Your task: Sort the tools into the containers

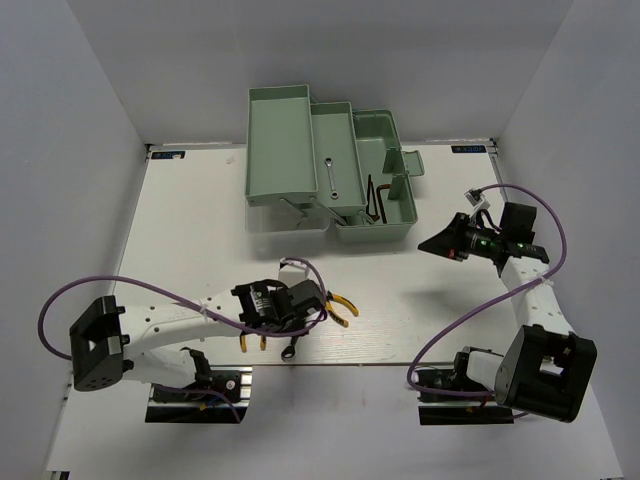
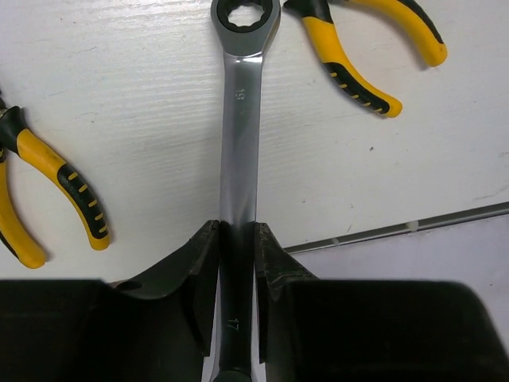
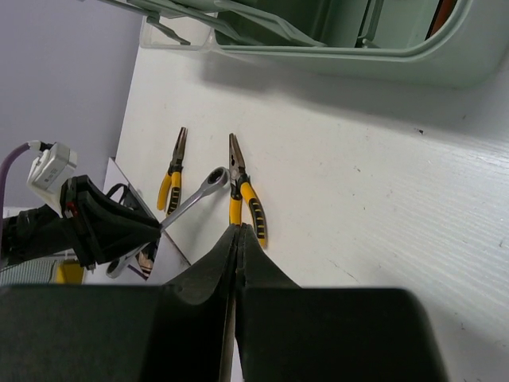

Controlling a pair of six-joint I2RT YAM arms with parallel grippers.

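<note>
My left gripper (image 2: pixel 237 231) is shut on the shaft of the long silver wrench (image 2: pixel 240 119). The wrench's ring end points away from me, low over the white table. Two yellow-handled pliers lie beside it, one to its right (image 2: pixel 362 48) and one to its left (image 2: pixel 52 187). From above, the left gripper (image 1: pixel 283 318) is at front centre with one pair of pliers (image 1: pixel 343 305) beside it. My right gripper (image 3: pixel 239 231) is shut on nothing and hangs near the toolbox (image 1: pixel 290 150). A short wrench (image 1: pixel 333 178) and hex keys (image 1: pixel 375 200) lie in the toolbox.
A translucent container (image 1: pixel 285 218) lies in front of the toolbox. The table's near edge (image 2: pixel 398 227) runs just in front of the left gripper. Purple cables (image 1: pixel 480 300) loop from both arms. The arm bases (image 1: pixel 195 395) stand at the front.
</note>
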